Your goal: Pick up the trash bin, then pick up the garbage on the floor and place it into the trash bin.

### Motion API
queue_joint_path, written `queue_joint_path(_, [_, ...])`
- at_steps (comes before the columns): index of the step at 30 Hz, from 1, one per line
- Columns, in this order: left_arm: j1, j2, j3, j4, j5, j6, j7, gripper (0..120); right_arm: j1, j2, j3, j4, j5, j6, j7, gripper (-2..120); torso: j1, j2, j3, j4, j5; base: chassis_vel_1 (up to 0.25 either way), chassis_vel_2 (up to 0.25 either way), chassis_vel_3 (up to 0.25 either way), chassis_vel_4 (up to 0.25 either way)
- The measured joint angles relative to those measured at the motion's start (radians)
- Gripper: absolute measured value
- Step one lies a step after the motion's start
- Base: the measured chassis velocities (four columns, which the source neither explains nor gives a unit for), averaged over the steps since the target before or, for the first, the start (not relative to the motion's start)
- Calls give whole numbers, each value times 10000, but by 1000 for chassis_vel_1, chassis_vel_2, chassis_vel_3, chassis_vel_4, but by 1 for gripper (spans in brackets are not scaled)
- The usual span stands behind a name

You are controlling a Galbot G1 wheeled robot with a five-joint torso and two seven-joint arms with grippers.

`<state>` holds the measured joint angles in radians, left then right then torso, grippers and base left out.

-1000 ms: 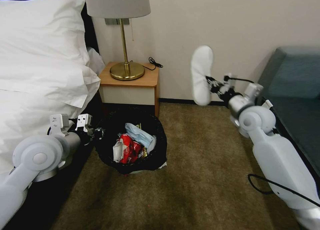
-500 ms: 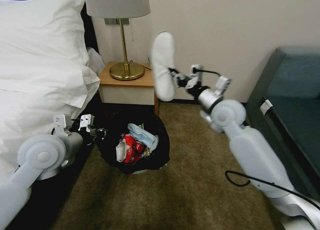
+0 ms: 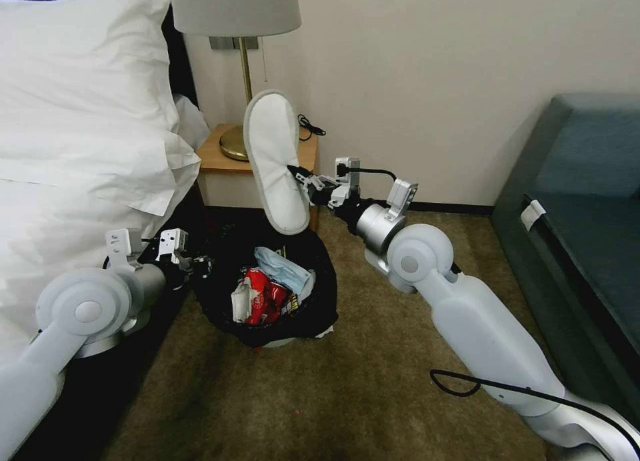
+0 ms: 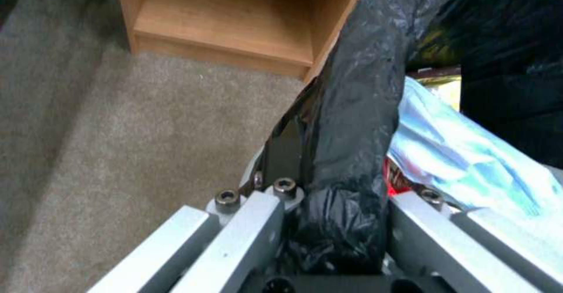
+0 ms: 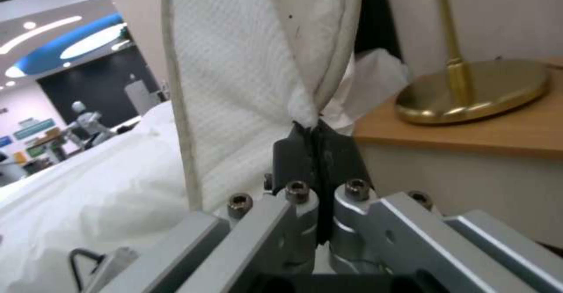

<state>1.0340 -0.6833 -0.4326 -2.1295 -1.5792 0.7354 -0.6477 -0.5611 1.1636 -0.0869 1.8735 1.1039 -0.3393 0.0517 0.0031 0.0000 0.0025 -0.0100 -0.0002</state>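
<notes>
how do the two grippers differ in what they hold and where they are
The left gripper sits low, clamped on the trash bin at its black-bagged rim; the right gripper is higher, above the bin, pinching a white slipper held upright. Both have jaws shut on something.

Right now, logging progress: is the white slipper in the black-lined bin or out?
Out: the white slipper, pinched by the right gripper, hangs above the bin.

Slipper [image 3: 275, 161] hangs over the bin [image 3: 313, 314], nightstand [image 3: 267, 174] close behind.
</notes>
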Motion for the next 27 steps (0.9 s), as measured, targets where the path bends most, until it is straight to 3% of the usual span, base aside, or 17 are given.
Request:
queue_joint_path(13, [-158, -57, 8, 70, -87, 0, -41, 3, -386, -199, -1012, -254, -1340, 300, -252, 0, 0, 0, 0, 1, 1, 0, 0, 0, 0])
queue_joint_path(27, [-325, -122, 6, 180, -117, 0, -15, 3, -638, -139, -1377, -1133, -4173, 1079, -1215, 0, 1, 0, 0, 1, 2, 0, 0, 0, 0])
